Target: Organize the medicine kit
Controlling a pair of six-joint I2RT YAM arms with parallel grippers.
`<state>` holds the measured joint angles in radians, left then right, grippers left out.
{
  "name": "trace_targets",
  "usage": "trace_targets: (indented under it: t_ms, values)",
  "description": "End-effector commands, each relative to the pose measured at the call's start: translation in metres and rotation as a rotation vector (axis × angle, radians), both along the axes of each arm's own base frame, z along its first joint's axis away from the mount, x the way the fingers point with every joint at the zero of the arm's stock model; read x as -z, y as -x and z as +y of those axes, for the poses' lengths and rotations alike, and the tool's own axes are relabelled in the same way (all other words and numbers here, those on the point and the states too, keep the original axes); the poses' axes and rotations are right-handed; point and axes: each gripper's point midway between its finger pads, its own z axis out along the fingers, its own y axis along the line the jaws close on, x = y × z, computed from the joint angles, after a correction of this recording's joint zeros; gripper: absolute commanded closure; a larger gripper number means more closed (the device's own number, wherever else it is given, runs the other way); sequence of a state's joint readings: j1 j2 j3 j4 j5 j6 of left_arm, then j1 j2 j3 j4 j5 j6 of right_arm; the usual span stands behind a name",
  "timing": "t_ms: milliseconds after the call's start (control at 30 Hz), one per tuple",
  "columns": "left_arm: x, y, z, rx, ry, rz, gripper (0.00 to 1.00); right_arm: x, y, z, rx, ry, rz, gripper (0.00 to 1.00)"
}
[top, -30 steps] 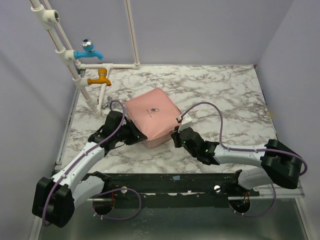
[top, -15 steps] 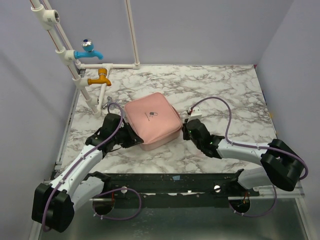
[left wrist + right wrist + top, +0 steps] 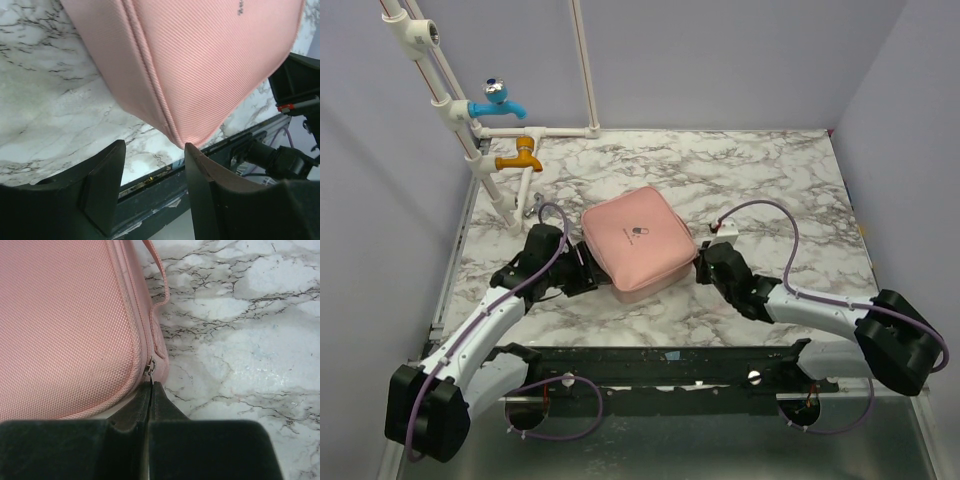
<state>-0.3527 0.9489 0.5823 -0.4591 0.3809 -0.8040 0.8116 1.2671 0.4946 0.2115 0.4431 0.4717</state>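
Note:
The medicine kit is a pale pink zip case lying shut on the marble table, pill logo up. My left gripper is open at the kit's near-left side; in the left wrist view its fingers stand apart just below the kit's corner, holding nothing. My right gripper is at the kit's right corner. In the right wrist view it is shut on the small metal zip pull at the edge of the kit.
A white pipe frame with a blue tap and an orange tap stands at the far left. The table's dark front rail runs below the kit. A pink loop strap hangs off the kit's side.
The right gripper has moved right and away from the front edge along the kit's edge, staying at the zip. The kit has shifted a little to the right. The left arm barely moved.

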Motion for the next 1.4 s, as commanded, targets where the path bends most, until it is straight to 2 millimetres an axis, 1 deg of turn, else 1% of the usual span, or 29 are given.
trace_targets:
  t_ms: [0,67,167,300,367,467,533,600,767,900,1033,1133,1233,1367]
  values:
    - [-0.022,0.009,-0.017,0.108,0.089,-0.019,0.47,0.015,0.019,-0.002,-0.002,-0.003,0.064,0.99]
    - [-0.027,0.016,-0.024,0.139,0.113,-0.018,0.47,0.016,0.024,0.003,-0.015,-0.014,0.069,0.99]
    - [-0.04,0.03,-0.035,0.185,0.14,-0.029,0.42,0.017,0.031,0.01,-0.036,-0.021,0.074,0.99]
    - [-0.067,0.054,-0.058,0.276,0.156,-0.056,0.42,0.017,0.036,0.016,-0.056,-0.027,0.075,0.99]
    - [-0.076,0.063,-0.068,0.314,0.173,-0.058,0.43,0.017,0.037,0.017,-0.06,-0.027,0.071,0.99]
    - [-0.08,0.066,-0.077,0.327,0.179,-0.066,0.44,0.014,0.038,0.018,-0.064,-0.032,0.062,0.99]
    - [-0.074,0.064,-0.081,0.328,0.163,-0.06,0.45,0.012,0.039,0.018,-0.067,-0.034,0.057,0.99]
    - [-0.064,0.059,-0.085,0.324,0.137,-0.043,0.46,0.01,0.041,0.018,-0.07,-0.033,0.05,0.99]
    - [-0.038,0.054,-0.102,0.342,0.13,0.015,0.49,0.006,0.051,0.019,-0.09,-0.019,0.04,0.99]
    - [-0.021,0.046,-0.105,0.318,0.097,0.037,0.5,0.005,0.06,0.02,-0.103,-0.026,0.039,0.99]
    - [-0.012,0.039,-0.103,0.296,0.055,0.042,0.5,0.006,0.076,0.028,-0.135,-0.026,0.043,0.99]
    - [-0.007,0.032,-0.098,0.264,0.003,0.039,0.5,0.007,0.089,0.037,-0.168,-0.027,0.041,0.99]
    - [-0.001,0.023,-0.09,0.231,-0.044,0.023,0.5,0.006,0.1,0.045,-0.198,-0.033,0.041,0.99]
    - [0.009,0.011,-0.073,0.176,-0.089,0.019,0.49,0.005,0.11,0.052,-0.233,-0.035,0.038,0.99]
